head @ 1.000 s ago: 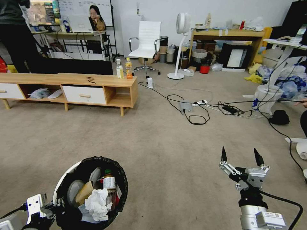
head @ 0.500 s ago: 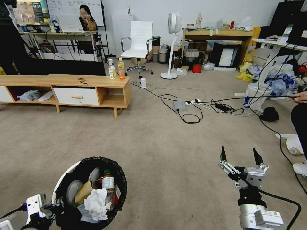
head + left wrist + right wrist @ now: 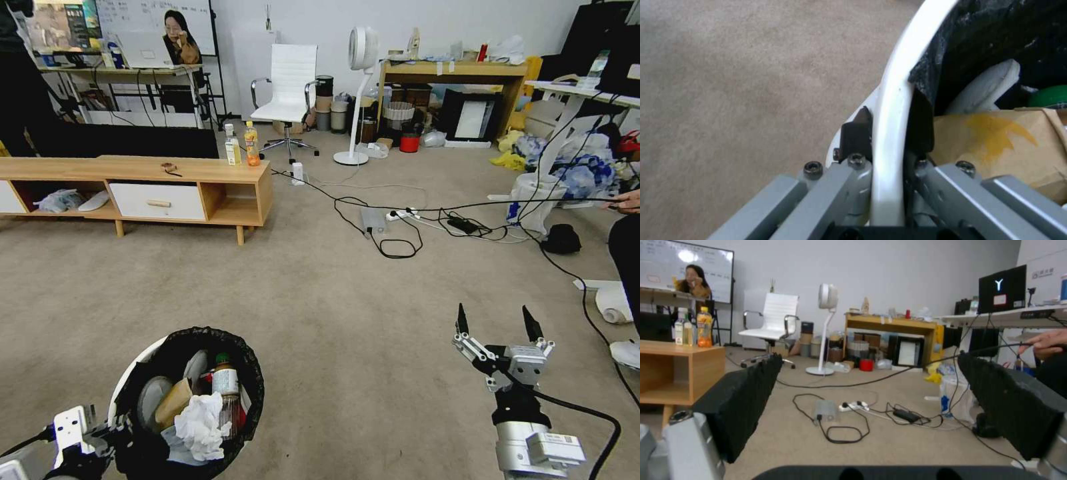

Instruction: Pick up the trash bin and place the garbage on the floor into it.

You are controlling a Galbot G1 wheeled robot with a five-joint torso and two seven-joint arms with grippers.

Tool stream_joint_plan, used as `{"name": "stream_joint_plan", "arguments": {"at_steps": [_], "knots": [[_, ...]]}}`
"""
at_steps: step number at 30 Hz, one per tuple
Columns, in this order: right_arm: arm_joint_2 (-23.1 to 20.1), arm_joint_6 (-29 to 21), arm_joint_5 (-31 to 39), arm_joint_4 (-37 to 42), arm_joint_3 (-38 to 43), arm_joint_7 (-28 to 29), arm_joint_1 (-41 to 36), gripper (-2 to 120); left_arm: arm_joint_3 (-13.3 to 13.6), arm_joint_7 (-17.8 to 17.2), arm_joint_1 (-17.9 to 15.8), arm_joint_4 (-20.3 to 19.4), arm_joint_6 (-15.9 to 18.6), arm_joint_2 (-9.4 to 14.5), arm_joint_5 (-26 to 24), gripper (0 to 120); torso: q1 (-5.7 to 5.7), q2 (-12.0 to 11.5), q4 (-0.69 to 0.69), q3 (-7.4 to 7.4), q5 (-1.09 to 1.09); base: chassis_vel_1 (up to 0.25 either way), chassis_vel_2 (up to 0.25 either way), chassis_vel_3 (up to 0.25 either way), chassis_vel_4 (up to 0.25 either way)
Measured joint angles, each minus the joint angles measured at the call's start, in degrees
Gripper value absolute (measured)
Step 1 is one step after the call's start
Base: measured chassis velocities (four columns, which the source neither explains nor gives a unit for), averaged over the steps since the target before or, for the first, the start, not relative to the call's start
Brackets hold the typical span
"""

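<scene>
Head view: the trash bin (image 3: 143,373) sits low on the robot's left, white wall with the black bag (image 3: 250,380) folded over the rim. Inside it: a crumpled white tissue (image 3: 200,427), a brown cardboard piece (image 3: 172,402), a clear green-capped bottle (image 3: 225,381) and a grey-white disc (image 3: 152,395). The left gripper (image 3: 100,433) is at the bin's near left rim, arm coming in from the lower-left corner. The right gripper (image 3: 493,328) is held out over bare floor (image 3: 333,313) on the robot's right, well apart from the bin, its two black fingers spread and pointing forward. Carpet around both grippers shows no litter. Farther off: a low wooden cabinet (image 3: 167,190) carrying two drink bottles (image 3: 241,143), black cables (image 3: 393,233) and a white chair (image 3: 290,87).

Left wrist view: the left gripper's fingers (image 3: 856,133) pinch the bin's white rim (image 3: 891,110), one finger on the outer wall, the other inside against the black bag. Just past the inner finger lie the yellow-stained cardboard (image 3: 996,140), a white piece (image 3: 987,88) and the green cap (image 3: 1049,96). Carpet fills the side outside the bin.

Right wrist view: both black ribbed fingers (image 3: 742,400) stand wide apart with nothing between them; beyond are carpet, cables, a standing fan (image 3: 826,326) and the chair.
</scene>
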Motion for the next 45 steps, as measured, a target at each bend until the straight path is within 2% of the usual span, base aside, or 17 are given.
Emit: {"name": "stream_joint_plan", "arguments": {"at_steps": [26, 45], "knots": [[0.3, 0.9, -0.5, -0.6, 0.1, 0.1, -0.2, 100, 0.0, 0.0, 0.0, 0.2, 0.0, 0.2, -0.3, 2, 0.00, 0.0, 0.02, 0.01, 0.00, -0.175, 0.165, 0.171, -0.172], [-0.1, 1.2, -0.3, -0.5, 0.2, 0.3, -0.4, 100, 0.2, -0.1, 0.1, 0.0, 0.0, -0.1, 0.0, 2, 0.00, 0.0, 0.01, 0.00, 0.00, -0.032, 0.035, 0.036, -0.037]]}}
